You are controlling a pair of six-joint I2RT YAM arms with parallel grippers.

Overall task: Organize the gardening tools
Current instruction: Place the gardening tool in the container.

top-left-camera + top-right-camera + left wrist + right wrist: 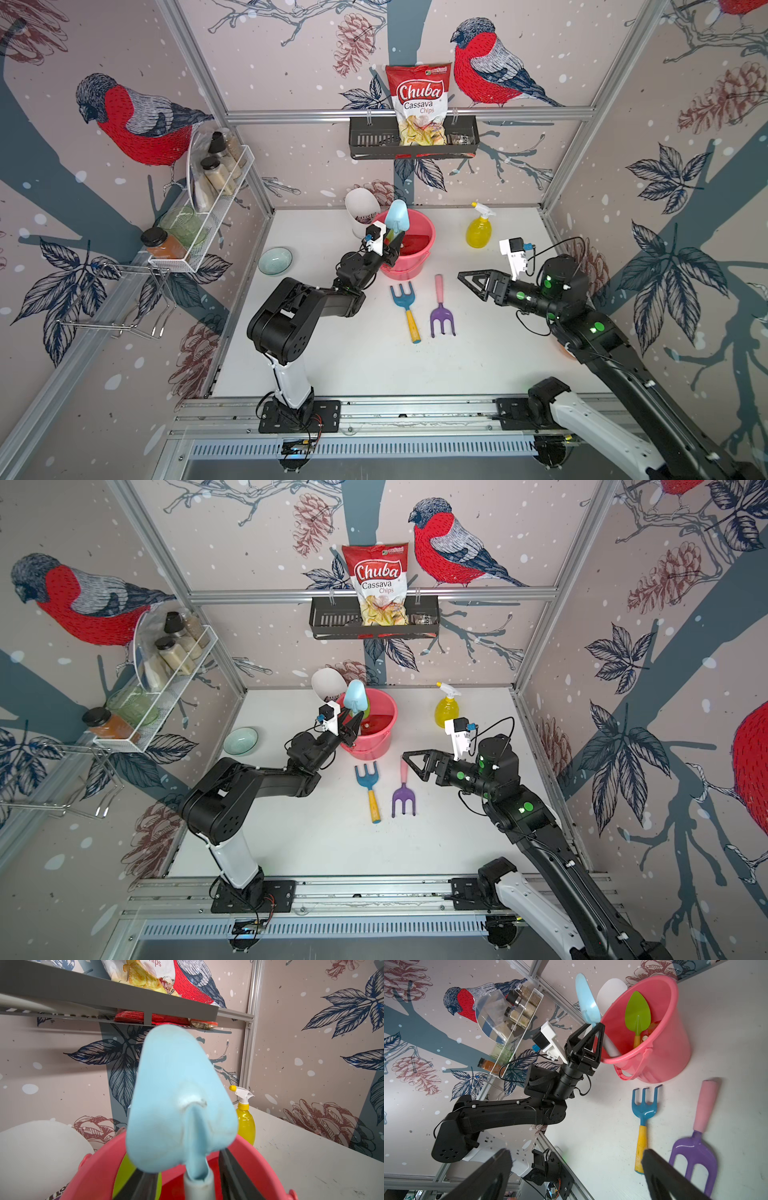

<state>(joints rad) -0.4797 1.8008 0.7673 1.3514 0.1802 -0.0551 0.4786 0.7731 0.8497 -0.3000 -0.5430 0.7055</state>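
Fingers [236,1176] of the left end effector [595,1028] stand spread on either side of the pale handle of the light-blue trowel [397,216]. A gap shows on one side, so they bracket the handle rather than pinch it. The trowel stands handle-down in the pink bucket [409,268], directly in front of this end effector, with its blade rising above the rim. Just beside the fingers, the green spade [638,1012] leans blade-up inside the bucket, and the red shovel [415,244] lies at the bottom. The right end effector [467,280] hangs above the table [332,365] with its jaws wide apart and nothing between them. The purple rake [441,311] lies flat near its tips, pink handle pointing toward the bucket. The blue fork [406,309] lies alongside the rake, on the side away from this end effector. The yellow spray bottle [478,230] stands upright beyond the right end effector, near the back wall.
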